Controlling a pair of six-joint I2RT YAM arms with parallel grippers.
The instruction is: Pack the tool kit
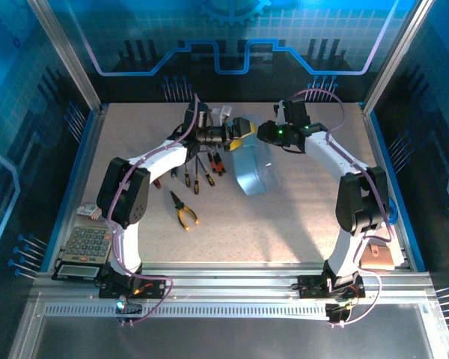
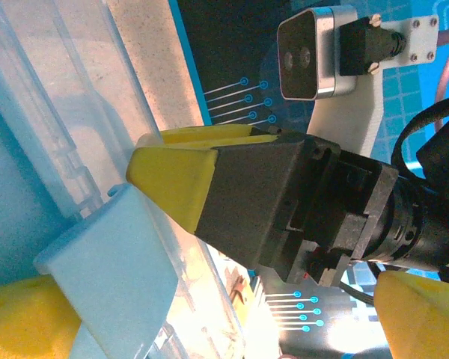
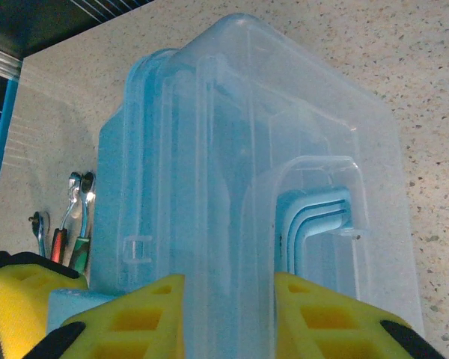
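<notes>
The tool kit's pale-blue translucent box (image 1: 253,170) stands tipped up at the table's middle, its clear lid (image 3: 232,134) facing the right wrist camera. My right gripper (image 3: 228,288) is shut on the lid's upper edge, a yellow finger on each side of the clear plastic. Its finger (image 2: 172,179) also shows in the left wrist view against the box wall (image 2: 52,112). My left gripper (image 1: 243,129) is wide open at the box's top, with a pale-blue latch (image 2: 112,269) between its fingers. Several screwdrivers (image 1: 200,170) lie left of the box. The yellow-handled pliers (image 1: 184,212) lie nearer the front.
A grey calculator (image 1: 86,245) sits at the front left edge with a small packet (image 1: 90,212) behind it. A tan block (image 1: 380,256) rests by the right arm's base. Blue-lit enclosure walls ring the table (image 1: 299,217).
</notes>
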